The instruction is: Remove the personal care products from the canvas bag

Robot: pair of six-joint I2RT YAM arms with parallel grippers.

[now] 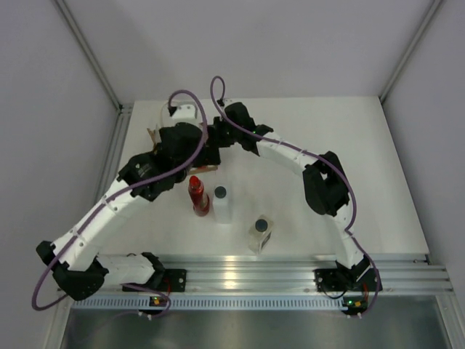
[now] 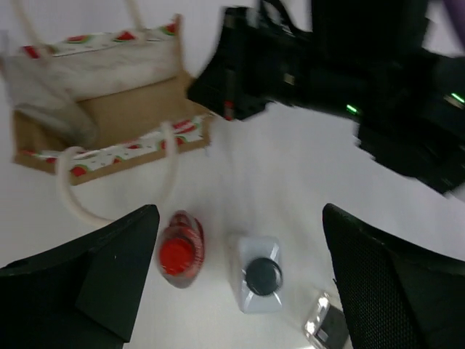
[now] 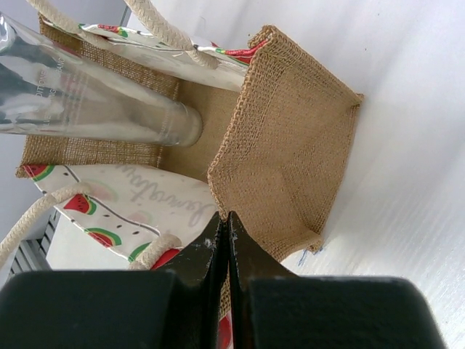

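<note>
White counter (image 1: 349, 160); bag (image 3: 290, 145) at 11 o'clock, 1 pale tube (image 3: 94, 102) inside: likely light, slick, squashy, so I'd pinch its top. My left fingers (image 2: 123, 254) released, right fingers (image 3: 227, 236) clenched on bag rim.

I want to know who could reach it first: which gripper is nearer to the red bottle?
Left. The left gripper hangs open high up, behind the red bottle. The right gripper is farther back, shut on the rim of the canvas bag.
</note>
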